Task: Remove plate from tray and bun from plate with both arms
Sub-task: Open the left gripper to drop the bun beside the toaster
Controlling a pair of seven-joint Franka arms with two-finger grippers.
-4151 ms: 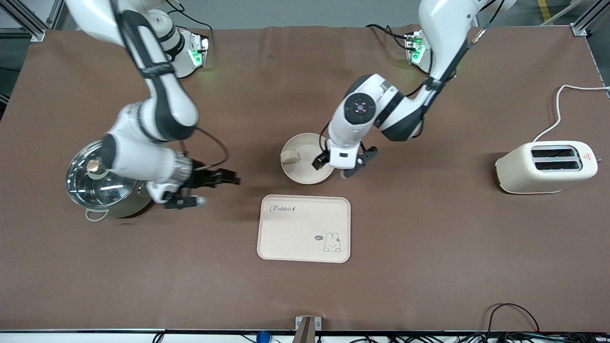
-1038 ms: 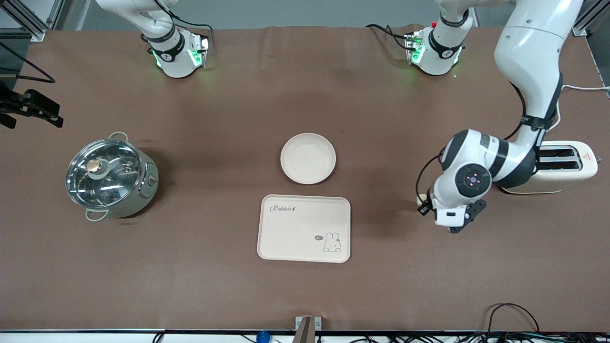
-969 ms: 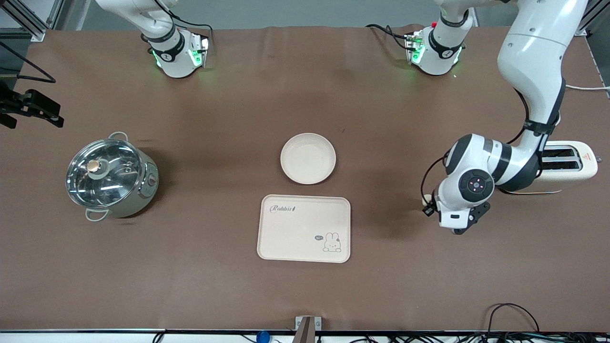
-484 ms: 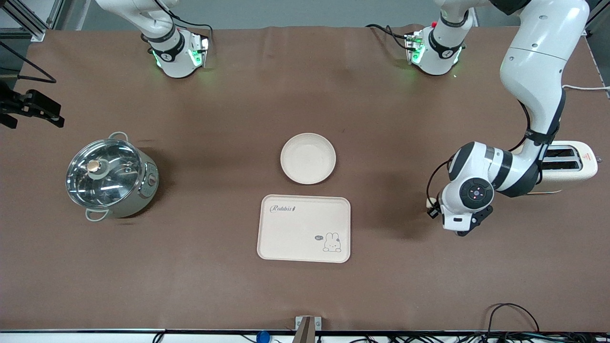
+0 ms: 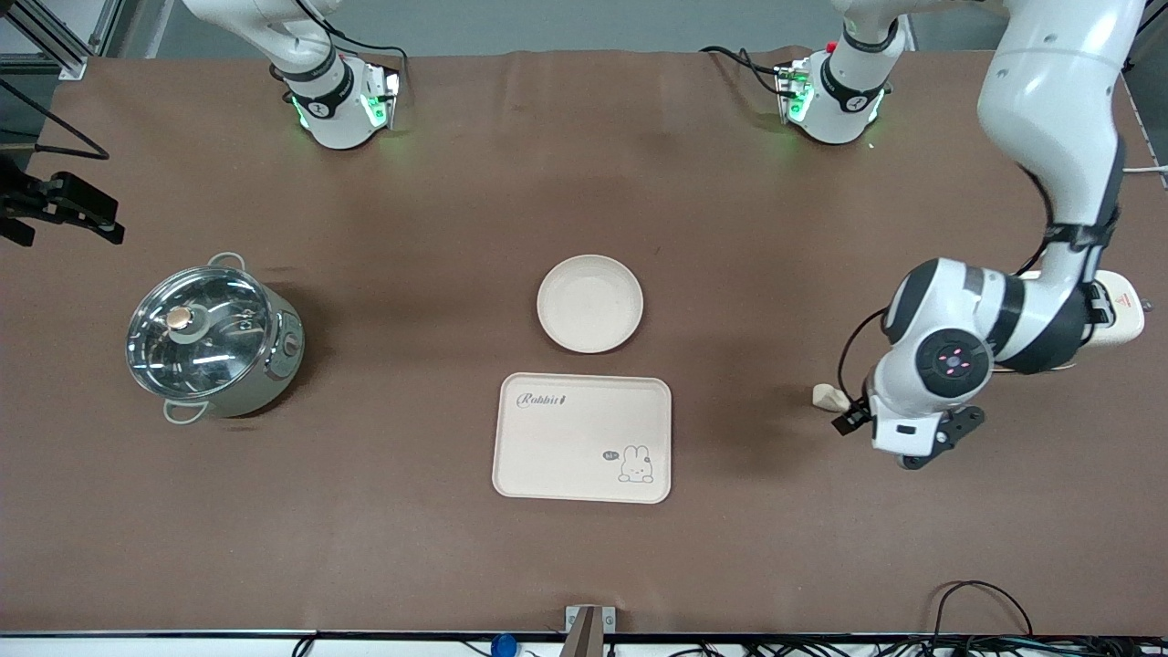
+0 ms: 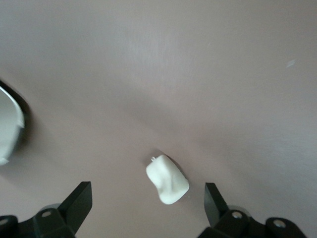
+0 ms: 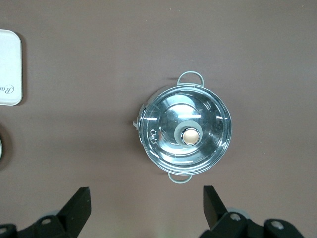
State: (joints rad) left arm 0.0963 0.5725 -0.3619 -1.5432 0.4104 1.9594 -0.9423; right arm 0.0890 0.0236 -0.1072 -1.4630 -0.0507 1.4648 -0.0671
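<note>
The round cream plate [image 5: 589, 303] sits bare at mid-table, just farther from the front camera than the rabbit tray [image 5: 582, 438]. The small pale bun [image 5: 828, 395] [image 6: 167, 181] lies on the brown cloth toward the left arm's end, between the tray and the toaster. My left gripper [image 5: 853, 418] [image 6: 147, 198] hovers low over the bun, open, with the bun free between and just ahead of its fingers. My right gripper [image 5: 66, 219] [image 7: 146, 198] waits open and high above the pot, holding nothing.
A steel pot with a glass lid [image 5: 214, 338] [image 7: 185, 129] stands toward the right arm's end. A cream toaster [image 5: 1121, 319] with its white cord is mostly hidden by the left arm. The tray's edge [image 7: 10, 67] shows in the right wrist view.
The left gripper carried the bun off the plate toward the left arm's end, opened and let it go on the cloth, then drew slightly away. The right arm pulled up high.
</note>
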